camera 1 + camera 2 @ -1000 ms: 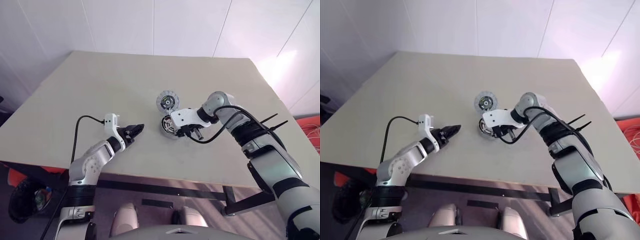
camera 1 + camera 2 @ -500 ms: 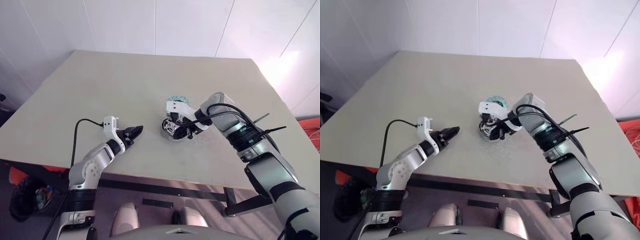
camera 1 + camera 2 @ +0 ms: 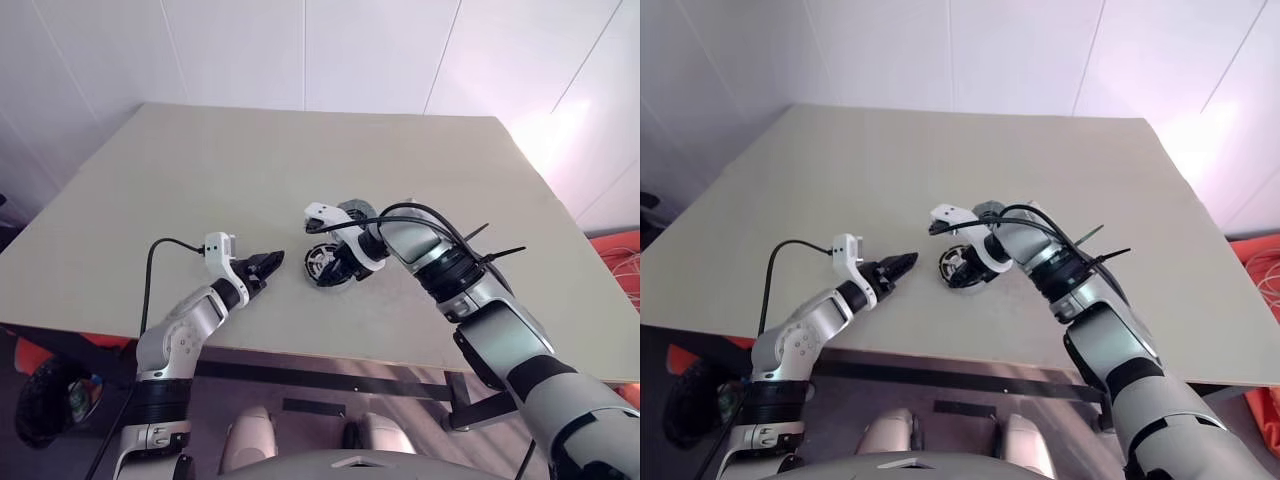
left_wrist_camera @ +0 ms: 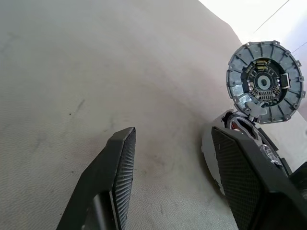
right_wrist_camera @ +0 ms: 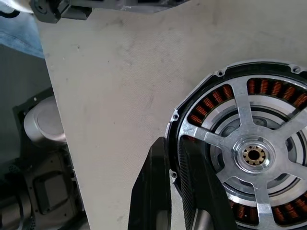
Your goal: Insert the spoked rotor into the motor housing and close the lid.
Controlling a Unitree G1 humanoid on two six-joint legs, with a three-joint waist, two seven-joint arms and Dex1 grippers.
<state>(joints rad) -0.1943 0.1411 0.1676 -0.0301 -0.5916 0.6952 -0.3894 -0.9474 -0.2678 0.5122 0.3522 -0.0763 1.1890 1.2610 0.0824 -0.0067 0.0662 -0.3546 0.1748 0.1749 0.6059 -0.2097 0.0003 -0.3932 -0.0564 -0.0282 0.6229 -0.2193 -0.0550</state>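
Note:
The motor housing (image 5: pixel 211 103), a black ring with copper windings, lies on the table (image 3: pixel 200 170) with the spoked rotor (image 5: pixel 253 154) seated in its centre. My right gripper (image 5: pixel 172 142) is shut on the housing's rim, one finger outside the wall and one inside. In the head views the housing (image 3: pixel 322 266) sits just left of that gripper (image 3: pixel 340 268). The lid (image 4: pixel 265 81), a silvery segmented disc, lies behind the right arm (image 3: pixel 356 210). My left gripper (image 3: pixel 272 262) hovers open a short way left of the housing, with nothing between its fingers (image 4: pixel 120 172).
The table's front edge (image 3: pixel 300 350) runs close below both hands. A black cable (image 3: pixel 165 245) loops from the left wrist. Bare tabletop stretches to the back and to the left.
My right wrist has rolled and swung left, pointing more steeply down, and the housing has shifted left toward the left gripper. The lid is now partly behind the right arm. The left arm stayed put.

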